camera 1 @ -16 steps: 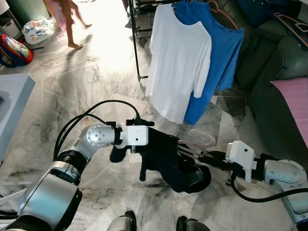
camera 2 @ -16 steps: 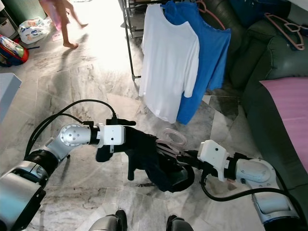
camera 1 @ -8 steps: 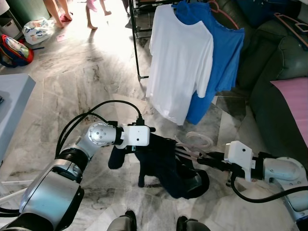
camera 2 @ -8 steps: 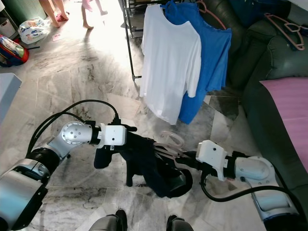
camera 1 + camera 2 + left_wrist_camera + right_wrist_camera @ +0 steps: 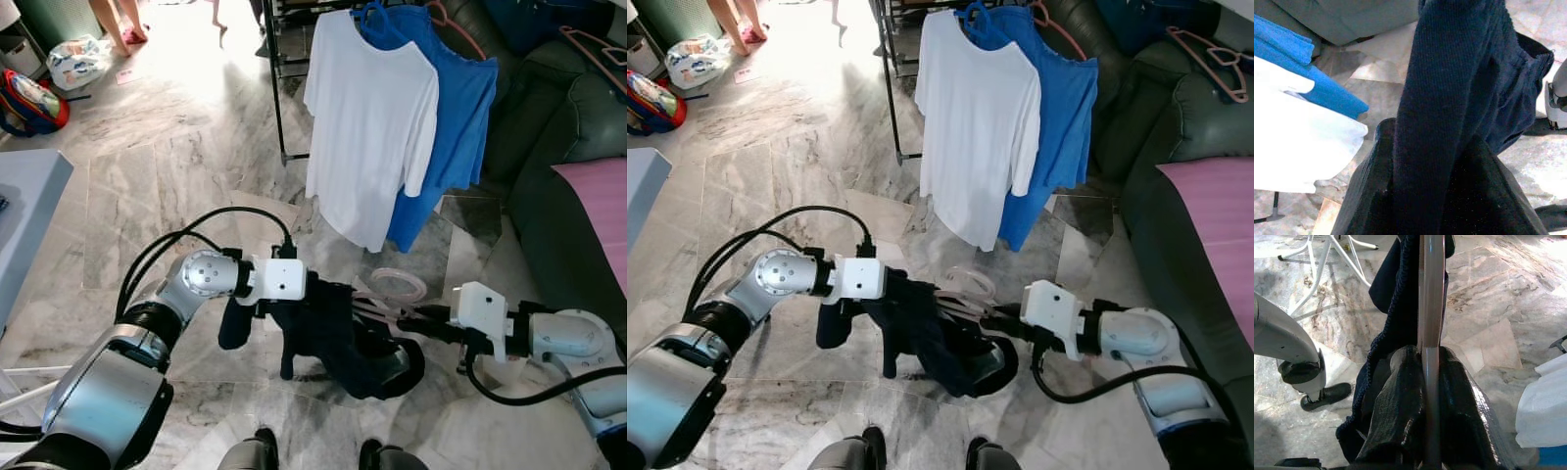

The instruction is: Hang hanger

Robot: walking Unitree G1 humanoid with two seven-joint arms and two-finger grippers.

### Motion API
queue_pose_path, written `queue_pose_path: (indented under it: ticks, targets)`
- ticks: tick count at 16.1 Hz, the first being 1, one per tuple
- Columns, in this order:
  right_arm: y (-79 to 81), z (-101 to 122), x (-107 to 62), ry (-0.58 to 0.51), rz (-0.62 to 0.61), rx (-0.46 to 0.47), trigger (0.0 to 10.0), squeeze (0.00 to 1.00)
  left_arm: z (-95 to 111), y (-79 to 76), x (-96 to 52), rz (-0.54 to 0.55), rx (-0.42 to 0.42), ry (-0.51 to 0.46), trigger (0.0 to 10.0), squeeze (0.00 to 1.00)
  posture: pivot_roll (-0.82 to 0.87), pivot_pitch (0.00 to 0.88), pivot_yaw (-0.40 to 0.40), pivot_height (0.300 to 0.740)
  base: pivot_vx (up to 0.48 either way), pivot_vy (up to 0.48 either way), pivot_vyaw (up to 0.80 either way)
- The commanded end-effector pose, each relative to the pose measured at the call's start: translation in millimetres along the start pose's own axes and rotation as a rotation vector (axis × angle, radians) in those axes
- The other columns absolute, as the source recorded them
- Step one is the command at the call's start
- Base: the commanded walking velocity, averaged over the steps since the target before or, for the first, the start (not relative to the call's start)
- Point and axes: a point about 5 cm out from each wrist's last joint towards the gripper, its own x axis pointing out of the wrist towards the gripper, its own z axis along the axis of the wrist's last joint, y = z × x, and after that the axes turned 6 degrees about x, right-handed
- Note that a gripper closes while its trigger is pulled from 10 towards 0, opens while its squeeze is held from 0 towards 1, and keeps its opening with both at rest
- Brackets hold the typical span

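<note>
The floor [image 5: 147, 166] is grey-and-white veined marble. A white T-shirt [image 5: 367, 117] and a bright blue T-shirt [image 5: 456, 108] show beside a dark grey-green sofa [image 5: 568, 147] bearing a pink cloth [image 5: 600, 201]. The garment [image 5: 338, 333] is dark navy, its hanger [image 5: 397, 287] pale translucent pink. Both arms are silver with black fingers.

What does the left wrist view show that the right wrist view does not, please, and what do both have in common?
Left wrist view alone: the left gripper shut on a fold of the dark navy garment, with the hem of the blue shirt and a grey sofa beyond.

Right wrist view alone: the right gripper shut on the pale hanger, which runs straight out between its fingers, plus the robot's black foot and white stand legs.

Both share the navy garment, the marble floor and a piece of the white shirt.
</note>
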Motion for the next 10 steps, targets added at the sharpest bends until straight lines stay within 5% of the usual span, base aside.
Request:
queue_pose_path:
  ticks: [1,9,10]
  targets:
    - [1.6,3.7,2.8,-0.010,0.041,-0.033,10.0,0.00,-3.3,-3.0,-1.8,-0.007,-0.022,0.005,0.0,0.00,-0.08,0.198,0.073,0.740,0.000,0.000,0.00]
    - [-1.5,-4.7,4.6,0.053,0.042,-0.043,10.0,0.00,-5.1,-4.0,-2.2,-0.011,-0.063,0.003,0.0,0.00,-0.07,0.196,0.071,0.740,0.000,0.000,0.00]
    - [-3.1,-4.2,4.8,0.043,0.033,-0.030,10.0,1.00,-5.1,-4.1,-2.1,-0.012,-0.066,0.003,0.0,0.00,-0.07,0.195,0.070,0.740,0.000,0.000,0.00]
